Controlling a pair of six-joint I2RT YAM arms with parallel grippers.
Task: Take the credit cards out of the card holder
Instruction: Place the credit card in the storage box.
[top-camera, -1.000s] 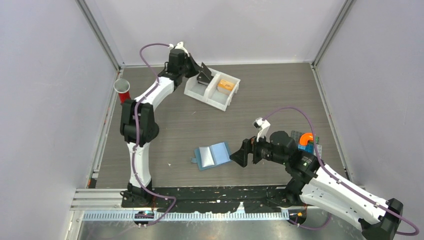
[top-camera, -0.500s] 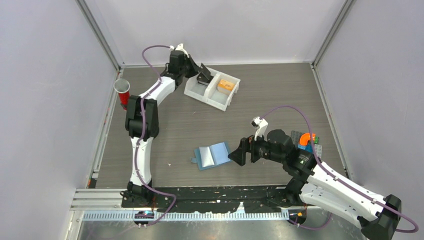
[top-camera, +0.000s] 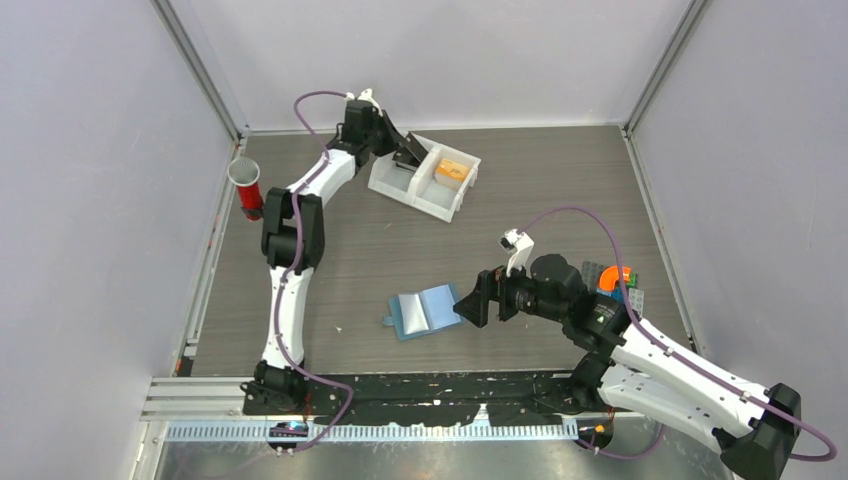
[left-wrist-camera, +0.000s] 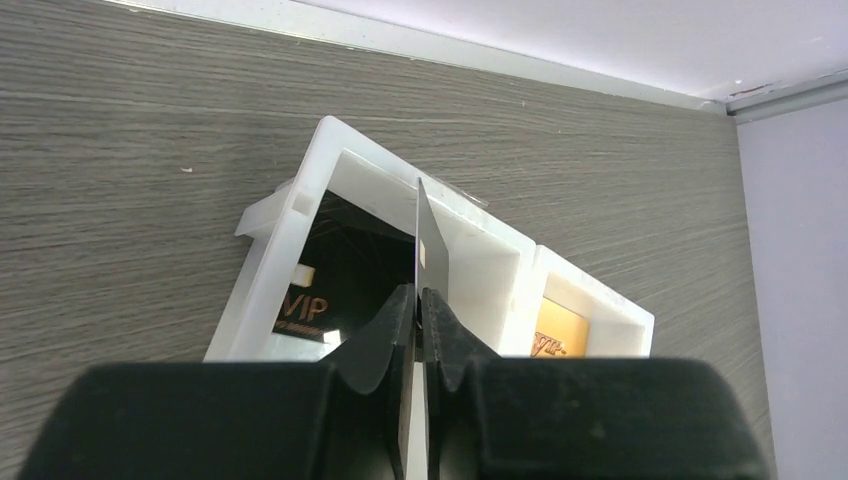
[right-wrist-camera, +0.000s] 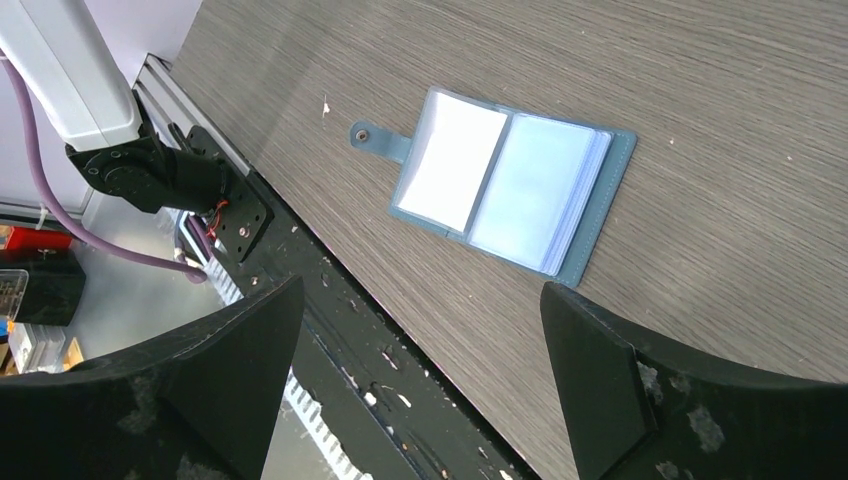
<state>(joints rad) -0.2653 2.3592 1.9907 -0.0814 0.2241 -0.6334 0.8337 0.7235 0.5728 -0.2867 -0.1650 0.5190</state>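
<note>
Black credit card (left-wrist-camera: 432, 245), edge-on, is pinched between my left gripper (left-wrist-camera: 418, 305) jaws over the white tray (left-wrist-camera: 262, 290), where a second card (left-wrist-camera: 340, 265) lies flat. My right gripper (right-wrist-camera: 420, 310) hangs spread wide just beside the open blue card holder (right-wrist-camera: 510, 185) on the table (right-wrist-camera: 700, 100).

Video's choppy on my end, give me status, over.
Left gripper shut on card, over tray; VIP card lies inside. Right gripper open, by holder. Holder open, white card showing. Path clear.
</note>
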